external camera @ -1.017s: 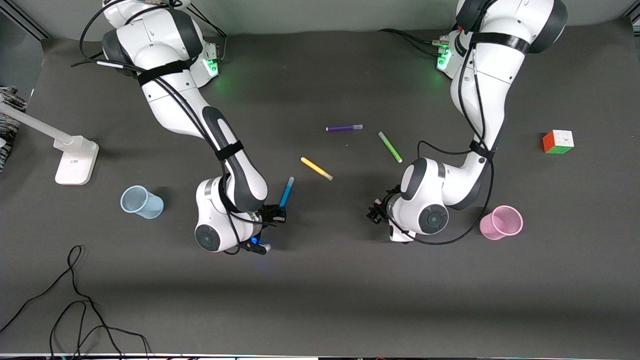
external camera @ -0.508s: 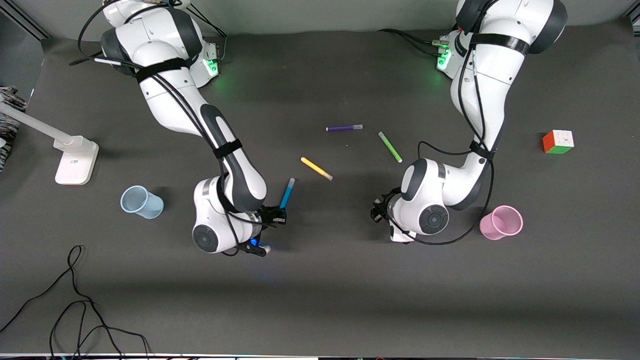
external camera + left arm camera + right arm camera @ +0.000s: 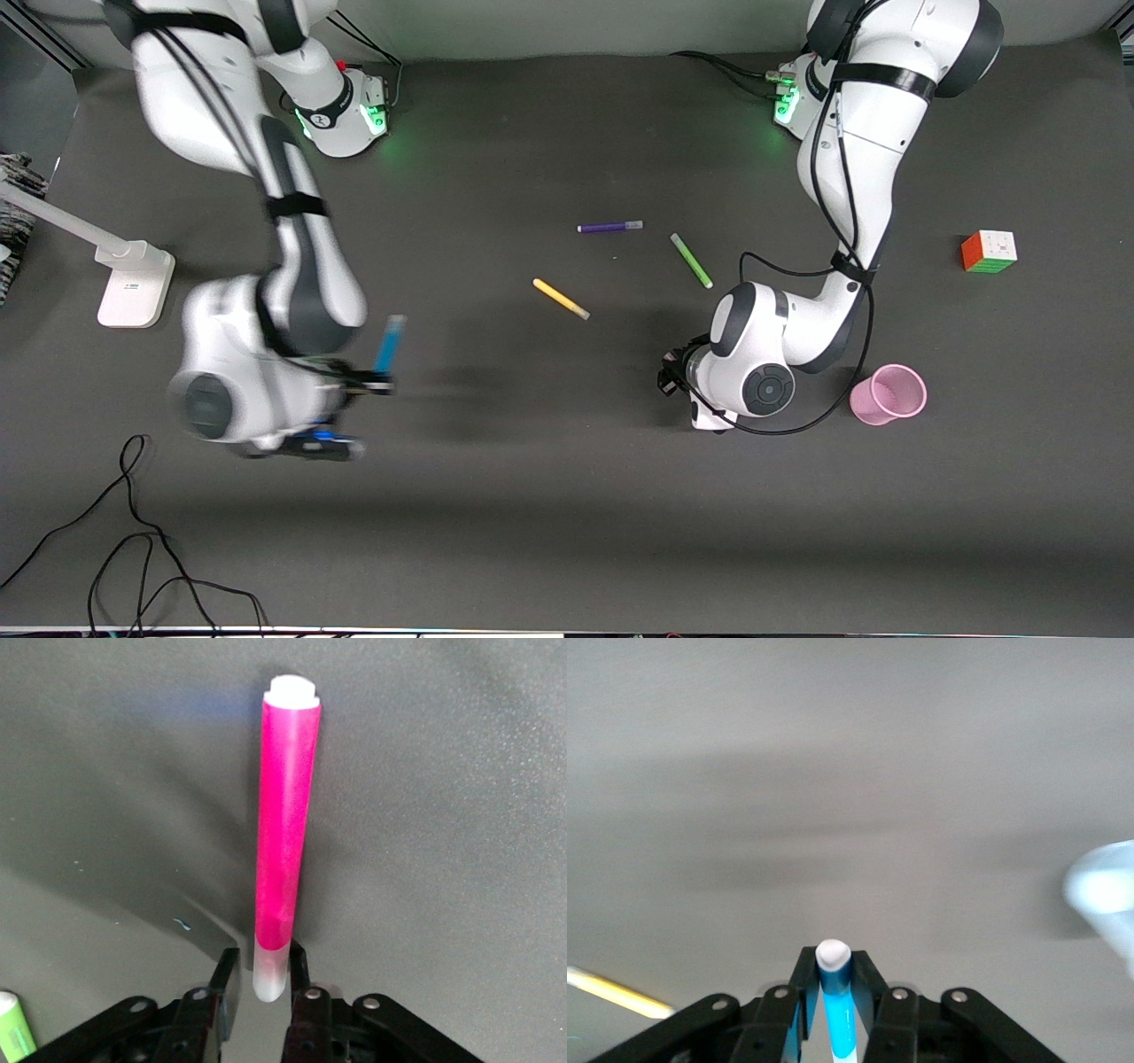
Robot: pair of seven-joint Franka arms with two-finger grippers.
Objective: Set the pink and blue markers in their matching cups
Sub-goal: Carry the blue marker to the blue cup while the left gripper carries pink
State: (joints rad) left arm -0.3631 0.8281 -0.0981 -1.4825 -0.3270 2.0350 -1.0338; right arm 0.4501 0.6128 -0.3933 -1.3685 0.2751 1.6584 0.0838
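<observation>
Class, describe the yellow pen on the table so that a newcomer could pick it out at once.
Start at the dark table and find the three loose pens near its middle. The yellow pen lies nearest the front camera, nearer than the purple pen and green pen. It alone is yellow.

the right gripper (image 3: 376, 383), fingers clamped on the blue marker (image 3: 388, 344), has swung fast toward the right arm's end of the table, carried up off its earlier spot, and its arm now hides the blue cup (image 3: 1106, 895) from the front.
</observation>
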